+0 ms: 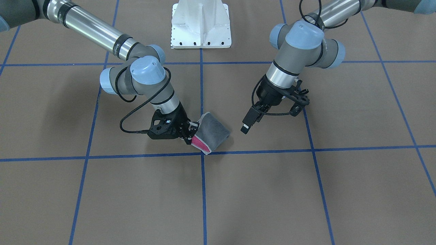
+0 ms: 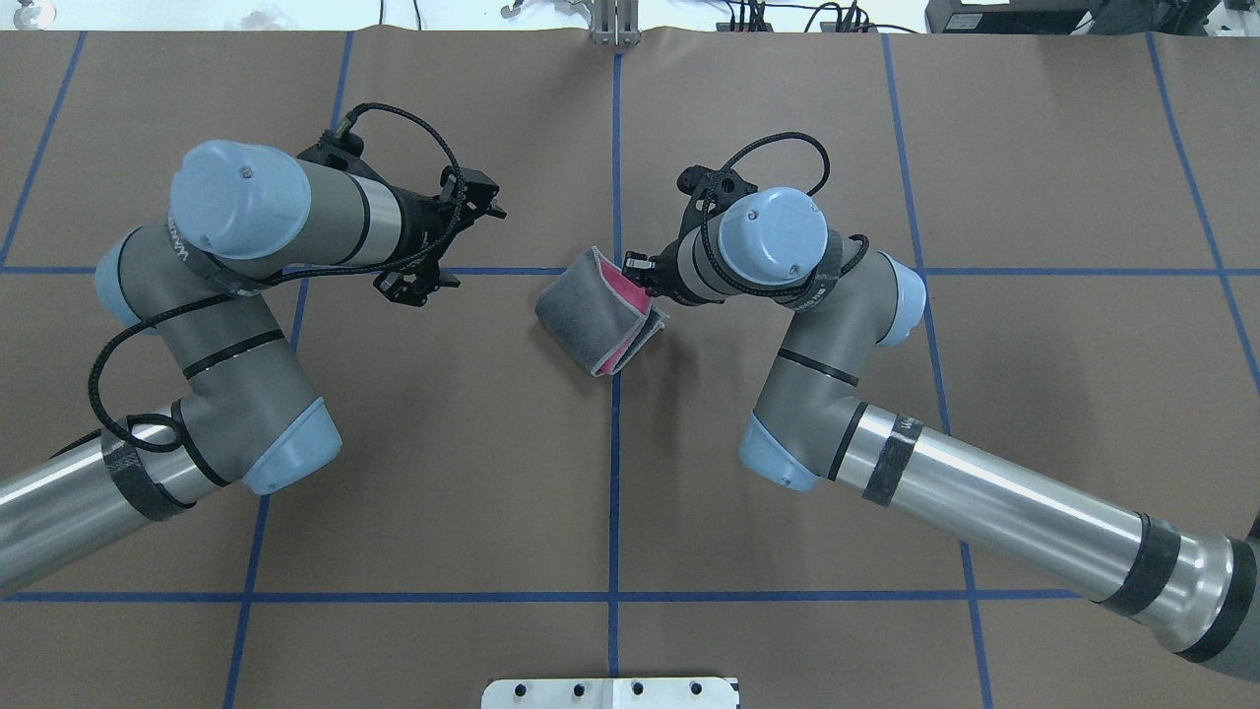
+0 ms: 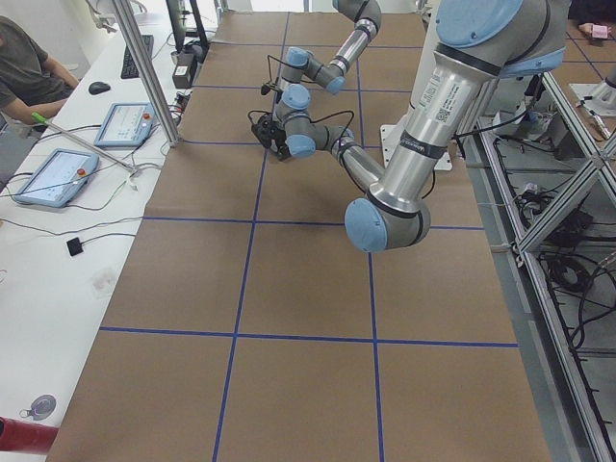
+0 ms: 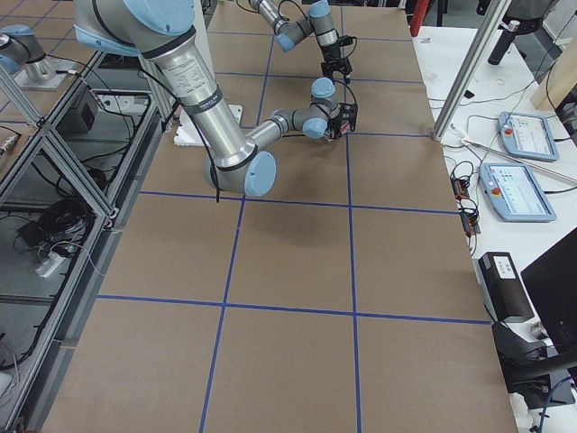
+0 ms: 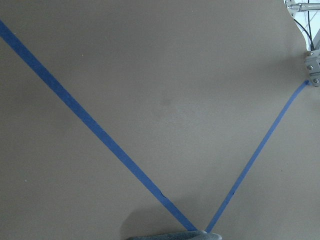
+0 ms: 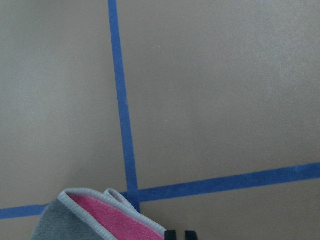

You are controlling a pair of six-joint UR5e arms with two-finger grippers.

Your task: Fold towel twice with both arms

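In the front-facing view, the right arm (image 1: 92, 32) reaches in from the upper left of the frame and bends down toward the centre of the brown worktop (image 1: 265, 190). Its right jaws are clenched on the near-left edge of the towel (image 1: 214, 131), low over the worktop. The towel is folded over with its grey face outward. A strip of pink shows along the gripped edge, and a pale stitched border runs round it. It sits at the centre of the frame, just right of the vertical blue tape line (image 1: 203, 190) and just above the horizontal one, beside their crossing. To its right, the left jaws hang tilted over the worktop, near the towel but apart from it and holding nothing. They are released. The left arm (image 1: 299, 47) rises from there to the upper right of the frame. The white pedestal base (image 1: 201, 23) stands at top centre.
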